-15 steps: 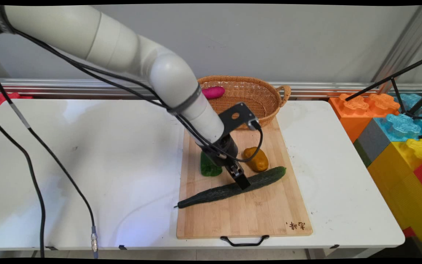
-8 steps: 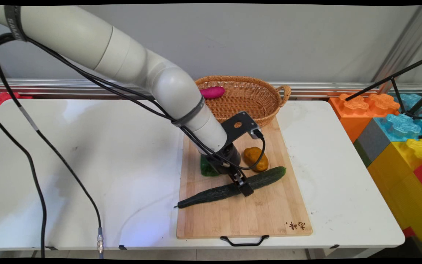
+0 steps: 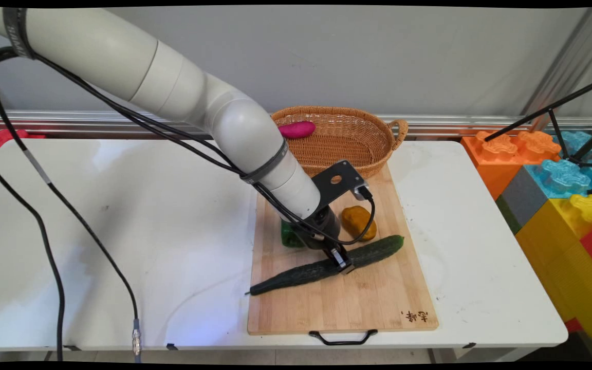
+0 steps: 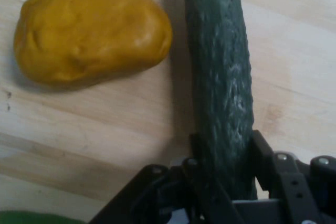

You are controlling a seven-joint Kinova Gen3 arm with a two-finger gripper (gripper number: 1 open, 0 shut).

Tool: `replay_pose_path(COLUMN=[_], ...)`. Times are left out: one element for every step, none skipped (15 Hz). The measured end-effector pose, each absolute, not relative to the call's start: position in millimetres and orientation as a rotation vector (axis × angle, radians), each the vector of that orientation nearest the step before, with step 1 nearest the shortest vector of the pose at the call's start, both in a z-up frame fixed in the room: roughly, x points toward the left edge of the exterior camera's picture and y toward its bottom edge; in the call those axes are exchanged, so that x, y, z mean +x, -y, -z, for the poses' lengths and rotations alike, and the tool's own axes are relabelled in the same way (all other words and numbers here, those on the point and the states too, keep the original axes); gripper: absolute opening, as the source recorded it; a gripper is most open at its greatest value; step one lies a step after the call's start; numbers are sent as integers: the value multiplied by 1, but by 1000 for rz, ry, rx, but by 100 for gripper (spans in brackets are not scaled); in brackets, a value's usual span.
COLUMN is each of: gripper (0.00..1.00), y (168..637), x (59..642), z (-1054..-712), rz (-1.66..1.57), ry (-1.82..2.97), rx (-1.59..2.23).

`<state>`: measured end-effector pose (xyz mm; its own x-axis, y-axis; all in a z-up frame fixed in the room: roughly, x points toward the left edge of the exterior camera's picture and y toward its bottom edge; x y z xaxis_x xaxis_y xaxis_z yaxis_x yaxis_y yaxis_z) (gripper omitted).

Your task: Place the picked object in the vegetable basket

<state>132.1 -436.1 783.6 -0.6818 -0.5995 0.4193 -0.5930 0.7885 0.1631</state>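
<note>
MAIN VIEW
Pincer: the black gripper is down on the wooden cutting board, its fingers set on either side of the long dark cucumber, roughly at the cucumber's middle.
Cucumber: it lies slantwise on the board, one end running out to the pincer's right and away, the thin stalk end to its left and nearer me.
Neighbours: a yellow-brown potato sits just behind the pincer to the right; a green pepper, half hidden by the wrist, sits behind it to the left.
Further back: a wicker basket stands beyond the board's far end, with a pink sweet potato inside it.

HAND VIEW
Grip: the fingers are closed in against both flanks of the cucumber, which fills the gap between them.
Beside it: the potato lies just left of the cucumber on the board; I cannot tell whether the two touch.
Corner: a sliver of green pepper shows at the bottom left.
</note>
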Motion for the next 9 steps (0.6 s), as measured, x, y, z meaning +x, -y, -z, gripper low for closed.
replay_pose_path(gripper=[0, 0, 0, 0, 0, 0, 0, 0, 0], y=[434, 432, 430, 427, 426, 426, 428, 431, 435], x=[131, 130, 127, 123, 119, 114, 109, 104, 101], z=[-787, -791, -799, -808, -817, -828, -839, -849, -857], rz=[20, 23, 25, 28, 29, 23, 7, -16, -40], ry=[2520, 2520, 2516, 2510, 2504, 2495, 2486, 2477, 2468], rx=[891, 888, 884, 876, 866, 850, 830, 811, 796])
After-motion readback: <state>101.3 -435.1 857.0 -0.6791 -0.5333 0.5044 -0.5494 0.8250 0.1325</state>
